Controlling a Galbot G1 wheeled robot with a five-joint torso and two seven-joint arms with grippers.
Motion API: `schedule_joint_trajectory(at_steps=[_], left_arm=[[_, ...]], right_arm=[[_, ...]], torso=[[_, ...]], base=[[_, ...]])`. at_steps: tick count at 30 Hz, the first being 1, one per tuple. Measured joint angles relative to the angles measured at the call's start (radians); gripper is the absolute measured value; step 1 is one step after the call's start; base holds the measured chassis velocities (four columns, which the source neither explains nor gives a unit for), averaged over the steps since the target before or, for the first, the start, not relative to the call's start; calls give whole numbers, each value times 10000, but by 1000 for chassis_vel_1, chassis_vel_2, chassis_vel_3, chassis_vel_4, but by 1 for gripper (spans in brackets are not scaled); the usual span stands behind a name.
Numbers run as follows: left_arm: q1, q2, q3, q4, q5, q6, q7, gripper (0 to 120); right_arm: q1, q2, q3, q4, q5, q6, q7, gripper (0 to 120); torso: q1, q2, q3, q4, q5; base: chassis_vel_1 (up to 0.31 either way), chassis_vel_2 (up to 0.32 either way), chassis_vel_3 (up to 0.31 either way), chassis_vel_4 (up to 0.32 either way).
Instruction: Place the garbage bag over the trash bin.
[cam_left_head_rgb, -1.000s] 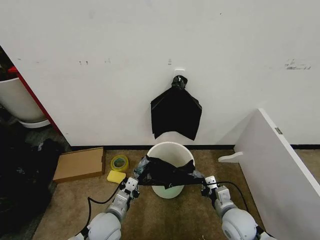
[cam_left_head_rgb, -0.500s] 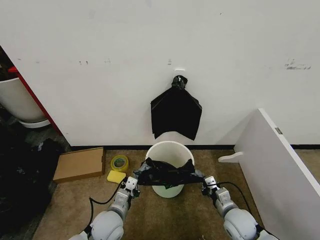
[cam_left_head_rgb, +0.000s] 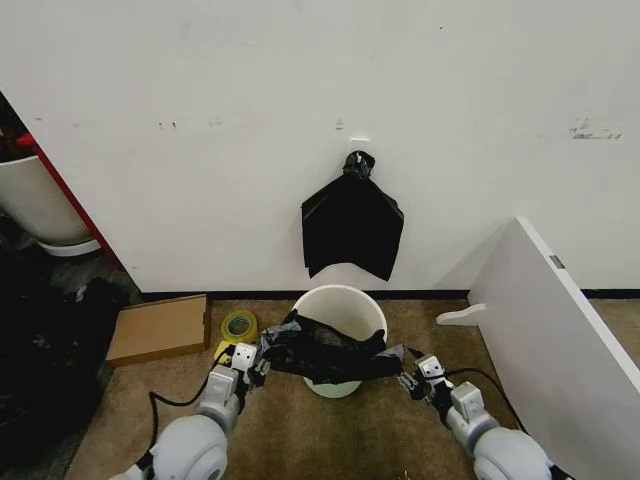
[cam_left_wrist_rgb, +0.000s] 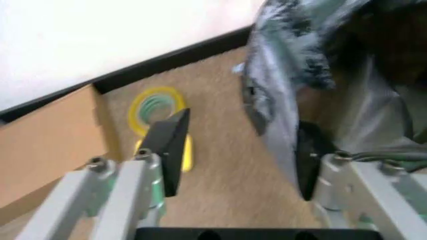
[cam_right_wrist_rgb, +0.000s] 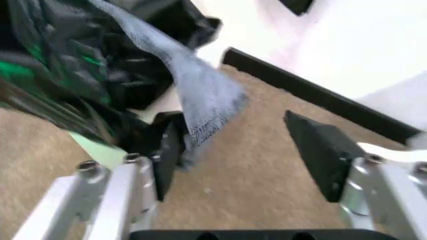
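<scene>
Garbage bag (cam_left_head_rgb: 325, 351) is stretched wide across the near rim of the trash bin (cam_left_head_rgb: 340, 305) at frame lower centre, so its mouth can drop over, with the left gripper (cam_left_head_rgb: 252, 361) and the right gripper (cam_left_head_rgb: 412, 373) at its two ends (both with jaws apart, film just draped on one finger each).

Garbage bag (cam_left_head_rgb: 325, 350) across trash bin (cam_left_head_rgb: 340, 305) front

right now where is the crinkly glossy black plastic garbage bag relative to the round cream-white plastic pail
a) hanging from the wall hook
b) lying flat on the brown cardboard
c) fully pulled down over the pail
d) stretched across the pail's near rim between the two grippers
d: the garbage bag spans the near rim of the pail, with the left gripper and the right gripper at its two ends.
</scene>
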Motion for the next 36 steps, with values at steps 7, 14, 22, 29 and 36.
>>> schedule_joint_trajectory(at_steps=[7, 14, 22, 29, 36], left_arm=[[412, 262, -130, -713, -161, 697, -1245, 84], [242, 112, -92, -35, -113, -267, -1510, 100], [-389, -651, 349, 2083, 426, -2531, 745, 100], [-404, -678, 260, 2907, 1650, -3643, 1587, 100], [-318, -294, -149, 3134, 2033, -4982, 3878, 100]], right_arm=[[-635, -249, 65, 1521, 895, -1606, 2264, 90], [-494, -207, -150, 2200, 1385, -1975, 2620, 100], [-158, -37, -318, 1569, 823, -1701, 2350, 100], [-212, -67, -219, 1049, -818, -208, 1652, 100], [-230, 78, -139, 734, -1405, 1502, 406, 100]], torso=[[0, 0, 0, 0, -1], [0, 0, 0, 1, -1], [0, -1, 1, 0, -3], [0, -1, 1, 0, -1], [0, -1, 1, 1, 0]], base=[[0, 0, 0, 0], [0, 0, 0, 0], [0, 0, 0, 0], [0, 0, 0, 0], [0, 0, 0, 0]])
